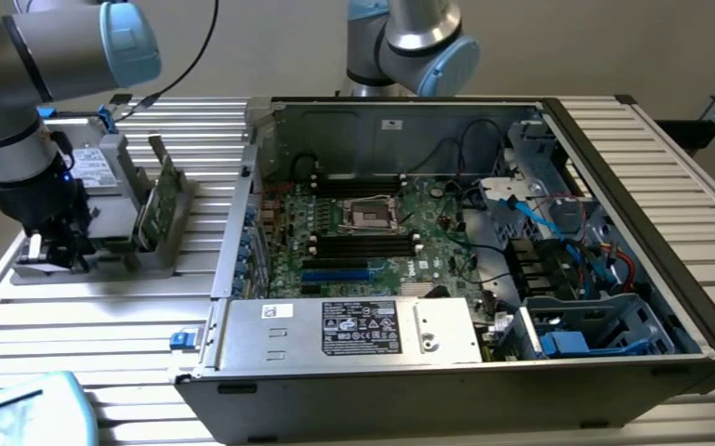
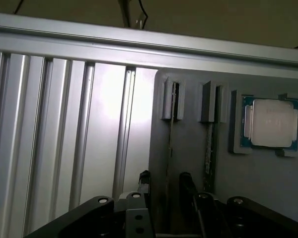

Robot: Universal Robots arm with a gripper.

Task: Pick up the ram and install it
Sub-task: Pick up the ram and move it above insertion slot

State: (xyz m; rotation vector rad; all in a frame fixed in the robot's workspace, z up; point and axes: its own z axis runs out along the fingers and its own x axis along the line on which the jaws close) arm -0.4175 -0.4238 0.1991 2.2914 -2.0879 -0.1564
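Observation:
The ram (image 2: pixel 170 144) stands on edge in the first slot of a grey holder (image 2: pixel 188 148), so it appears as a thin dark line. My gripper (image 2: pixel 165 181) is open, one finger on each side of the ram and not touching it. In the exterior view my gripper (image 1: pixel 53 249) hangs low over the holder (image 1: pixel 109 255) on the table, at the exterior view's left of the open computer case (image 1: pixel 456 362). The motherboard (image 1: pixel 382 232) lies inside the case with dark memory slots (image 1: pixel 357 243) beside the CPU socket (image 1: pixel 367 214).
A second thin board (image 2: pixel 208 148) stands in the neighbouring holder slot, and a square silver CPU (image 2: pixel 270 123) lies beyond it. A taller green card (image 1: pixel 159 200) stands upright on the holder. A second robot arm (image 1: pixel 407 42) rises behind the case. Cables and drive cages fill the case's right side.

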